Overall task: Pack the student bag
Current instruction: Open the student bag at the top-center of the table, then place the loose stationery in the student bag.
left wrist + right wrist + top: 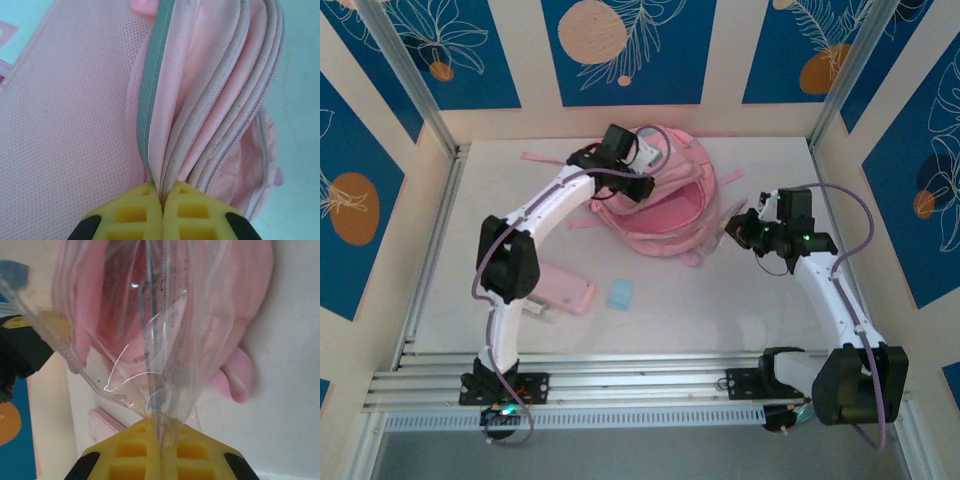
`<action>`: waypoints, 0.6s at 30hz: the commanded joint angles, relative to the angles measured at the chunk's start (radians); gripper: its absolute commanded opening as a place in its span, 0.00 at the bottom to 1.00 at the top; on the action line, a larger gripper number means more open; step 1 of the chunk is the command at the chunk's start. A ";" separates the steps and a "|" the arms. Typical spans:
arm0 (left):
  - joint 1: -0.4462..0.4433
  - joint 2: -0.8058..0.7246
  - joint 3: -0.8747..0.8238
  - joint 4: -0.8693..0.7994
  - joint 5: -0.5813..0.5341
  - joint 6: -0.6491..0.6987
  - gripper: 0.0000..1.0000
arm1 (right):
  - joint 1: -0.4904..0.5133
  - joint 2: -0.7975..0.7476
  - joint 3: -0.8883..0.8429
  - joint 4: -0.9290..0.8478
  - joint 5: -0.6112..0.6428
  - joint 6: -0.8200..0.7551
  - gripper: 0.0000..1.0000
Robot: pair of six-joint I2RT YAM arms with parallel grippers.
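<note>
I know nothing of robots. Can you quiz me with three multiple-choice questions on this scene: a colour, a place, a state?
1. The backpack is: A green; B pink; C black.
2. The small blue pad lies: A inside the backpack; B on the table, outside it; C in a hand.
3. The left hand is: A open; B shut, empty; C shut on the backpack's rim.
Answers: B, its fabric is pink; B, it rests on bare tabletop; C, it pinches the rim's folds.

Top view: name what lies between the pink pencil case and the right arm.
In the top view, a small light-blue flat item lies beside the pencil case.
</note>
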 commanded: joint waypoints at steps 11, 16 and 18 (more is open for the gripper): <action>0.058 -0.019 0.135 0.053 0.186 -0.194 0.00 | 0.228 0.476 0.174 0.573 0.085 0.368 0.00; 0.061 -0.023 0.137 0.073 0.190 -0.220 0.00 | 0.295 0.706 0.293 0.807 0.091 0.493 0.00; 0.062 -0.024 0.135 0.078 0.192 -0.233 0.00 | 0.310 0.781 0.314 0.938 0.098 0.532 0.00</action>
